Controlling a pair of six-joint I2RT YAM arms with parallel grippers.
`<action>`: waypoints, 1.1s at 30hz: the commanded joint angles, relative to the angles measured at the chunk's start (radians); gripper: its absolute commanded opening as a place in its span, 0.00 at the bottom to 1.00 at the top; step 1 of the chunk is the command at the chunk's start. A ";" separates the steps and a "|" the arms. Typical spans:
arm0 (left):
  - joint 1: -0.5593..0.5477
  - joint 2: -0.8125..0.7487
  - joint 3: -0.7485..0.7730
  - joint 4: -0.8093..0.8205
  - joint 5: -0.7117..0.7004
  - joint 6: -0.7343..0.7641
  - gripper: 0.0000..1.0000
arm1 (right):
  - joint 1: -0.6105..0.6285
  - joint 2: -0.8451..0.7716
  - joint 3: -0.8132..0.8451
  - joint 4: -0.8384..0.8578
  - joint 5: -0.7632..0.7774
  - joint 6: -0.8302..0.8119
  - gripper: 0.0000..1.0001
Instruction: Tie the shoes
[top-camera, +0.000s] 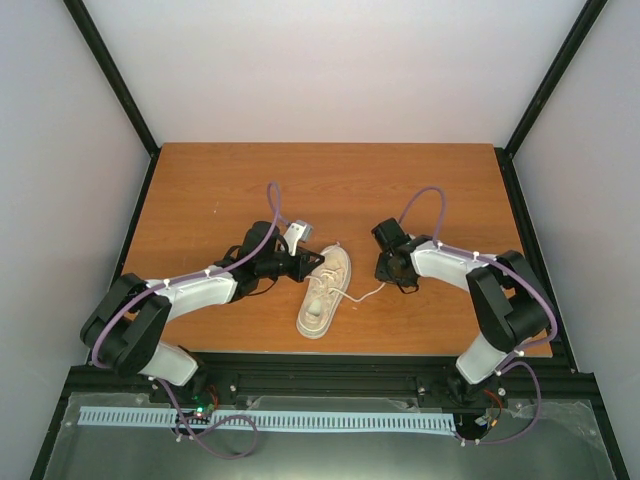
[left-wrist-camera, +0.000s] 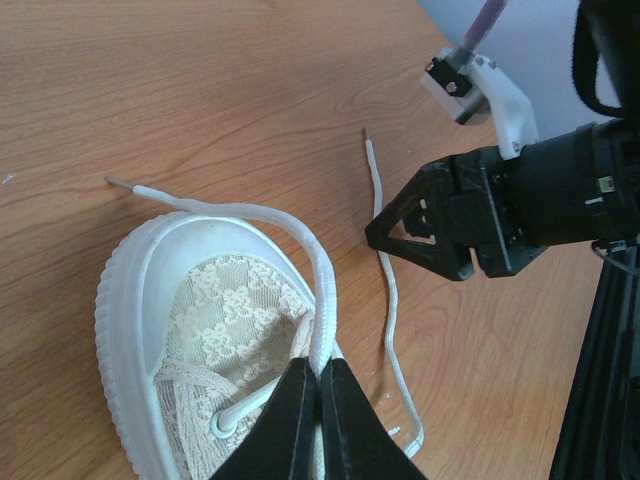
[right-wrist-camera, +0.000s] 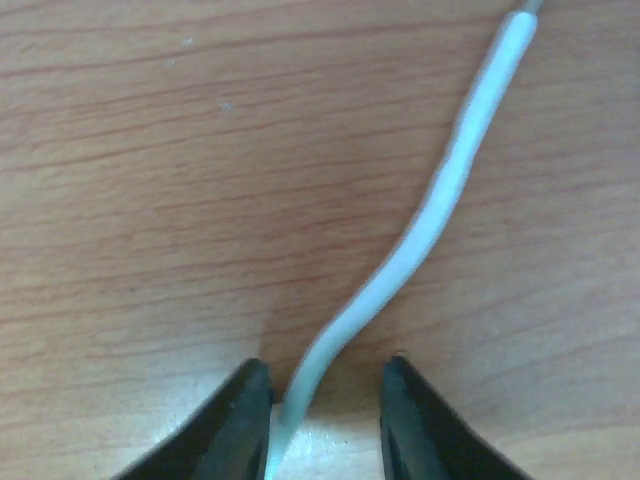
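the shoe (top-camera: 325, 292): our left gripper (left-wrist-camera: 318, 368) clamps the toe lace (left-wrist-camera: 322, 300); the right gripper (right-wrist-camera: 325, 368) (jaws apart) is about to grab the loose lace (right-wrist-camera: 440, 200).

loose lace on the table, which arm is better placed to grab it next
Right. The right end effector is open, straddling the loose lace, so it likely only needs to close. The left end effector is shut on the other lace at the shoe.
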 joint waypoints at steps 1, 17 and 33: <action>0.000 -0.008 0.001 0.051 0.044 -0.016 0.02 | 0.011 0.021 0.003 0.015 0.007 0.007 0.19; -0.008 0.151 0.107 0.191 0.361 -0.091 0.06 | 0.008 -0.359 0.101 0.121 -0.118 -0.049 0.03; -0.015 0.239 0.205 0.118 0.345 -0.068 0.10 | 0.009 -0.324 0.248 0.194 -0.176 -0.099 0.03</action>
